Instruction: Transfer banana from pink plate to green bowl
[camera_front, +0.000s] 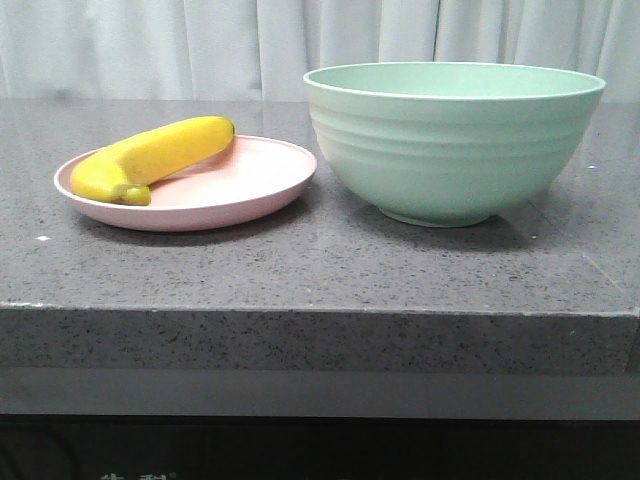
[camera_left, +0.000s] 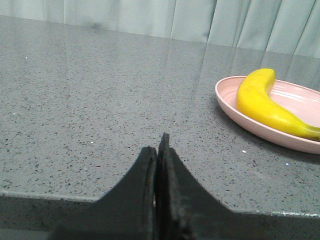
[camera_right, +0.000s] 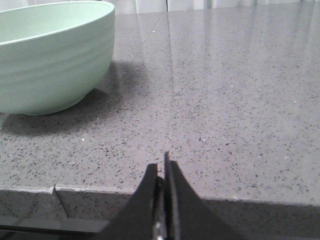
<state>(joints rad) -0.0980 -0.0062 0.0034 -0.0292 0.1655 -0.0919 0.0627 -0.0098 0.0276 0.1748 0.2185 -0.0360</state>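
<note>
The yellow banana (camera_front: 150, 157) lies on the pink plate (camera_front: 250, 185) at the left of the grey counter. The green bowl (camera_front: 452, 140) stands to the plate's right, upright and a small gap apart from it. Neither gripper shows in the front view. In the left wrist view my left gripper (camera_left: 158, 147) is shut and empty over the counter's front edge, with the banana (camera_left: 262, 105) and plate (camera_left: 300, 100) ahead to its right. In the right wrist view my right gripper (camera_right: 162, 164) is shut and empty at the front edge, with the bowl (camera_right: 50, 55) ahead to its left.
The speckled grey stone counter (camera_front: 320, 270) has a thick front edge that drops to a dark gap below. A pale curtain (camera_front: 150, 45) hangs behind the counter.
</note>
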